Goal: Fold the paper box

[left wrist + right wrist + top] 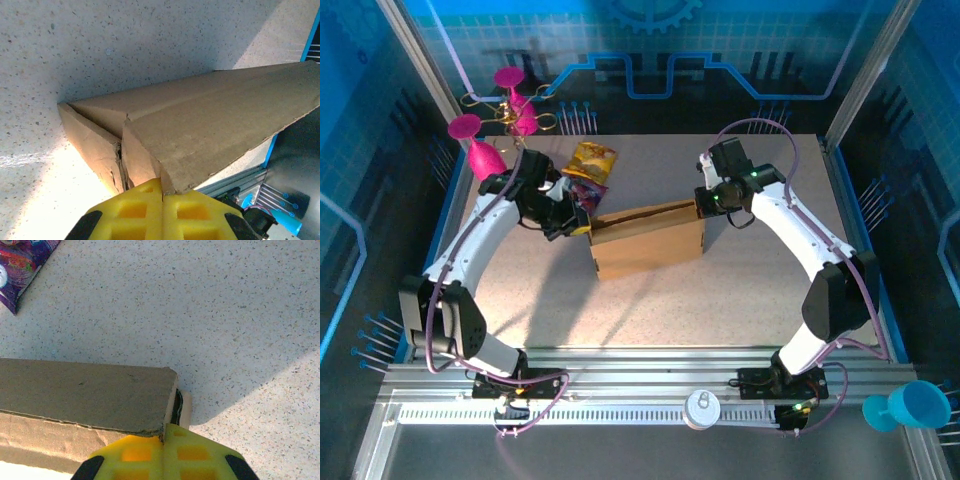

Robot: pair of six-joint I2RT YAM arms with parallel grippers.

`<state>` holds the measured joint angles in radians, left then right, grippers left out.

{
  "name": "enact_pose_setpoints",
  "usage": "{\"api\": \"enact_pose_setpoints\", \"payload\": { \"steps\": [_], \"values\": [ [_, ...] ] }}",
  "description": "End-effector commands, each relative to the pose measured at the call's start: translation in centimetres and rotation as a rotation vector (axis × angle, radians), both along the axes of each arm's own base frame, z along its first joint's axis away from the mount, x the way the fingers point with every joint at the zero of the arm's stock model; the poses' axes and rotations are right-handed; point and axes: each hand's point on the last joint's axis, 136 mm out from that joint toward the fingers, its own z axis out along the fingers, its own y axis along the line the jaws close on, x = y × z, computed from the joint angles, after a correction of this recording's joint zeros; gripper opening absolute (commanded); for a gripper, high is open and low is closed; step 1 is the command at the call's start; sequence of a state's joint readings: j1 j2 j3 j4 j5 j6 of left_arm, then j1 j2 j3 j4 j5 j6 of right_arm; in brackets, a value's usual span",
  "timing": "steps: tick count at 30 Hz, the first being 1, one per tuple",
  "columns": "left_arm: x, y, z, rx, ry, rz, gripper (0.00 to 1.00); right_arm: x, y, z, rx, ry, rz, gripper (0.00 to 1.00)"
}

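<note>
The paper box (pixel 648 243) is plain brown cardboard and stands partly folded in the middle of the table. A long flap runs along its top. My left gripper (pixel 582 222) is at the box's left end. In the left wrist view its yellow fingers (pixel 135 212) are shut, pinching a corner of the top flap (pixel 215 125). My right gripper (pixel 703 205) is at the box's right end. There the yellow fingers (pixel 192 455) are shut on the end edge of the flap (pixel 85 392), with a side tab (pixel 185 407) just beyond it.
A yellow snack packet (pixel 592 157) and a purple one (pixel 585 190) lie just behind the box's left end; the purple packet (pixel 25 260) also shows in the right wrist view. Pink goblets (pixel 480 150) stand at the back left. A blue cup (pixel 910 405) and a white can (pixel 701 408) sit near the front rail.
</note>
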<state>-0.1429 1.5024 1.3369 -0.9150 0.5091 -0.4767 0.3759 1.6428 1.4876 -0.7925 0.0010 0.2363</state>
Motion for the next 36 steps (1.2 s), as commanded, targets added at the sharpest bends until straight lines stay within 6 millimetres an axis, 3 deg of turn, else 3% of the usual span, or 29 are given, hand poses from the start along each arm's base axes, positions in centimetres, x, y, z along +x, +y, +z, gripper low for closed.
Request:
{"api": "enact_pose_setpoints", "payload": {
  "steps": [1, 16, 24, 36],
  "values": [
    [-0.8, -1.5, 0.8, -0.078, -0.060, -0.061, 0.00, -0.1, 1.1, 0.6, 0.046, 0.002, 0.024, 0.00],
    [-2.4, -1.5, -0.8, -0.048, -0.145, -0.092, 0.00, -0.8, 0.9, 1.2, 0.064, -0.047, 0.032, 0.00],
    [-2.6, -1.1, 0.2, -0.027, -0.139, -0.081, 0.00, -1.0, 0.9, 1.3, 0.063, -0.050, 0.035, 0.00],
    [-4.8, -1.1, -2.5, -0.015, -0.094, -0.098, 0.00, -1.3, 0.9, 0.8, 0.061, -0.046, 0.040, 0.00]
  ]
}}
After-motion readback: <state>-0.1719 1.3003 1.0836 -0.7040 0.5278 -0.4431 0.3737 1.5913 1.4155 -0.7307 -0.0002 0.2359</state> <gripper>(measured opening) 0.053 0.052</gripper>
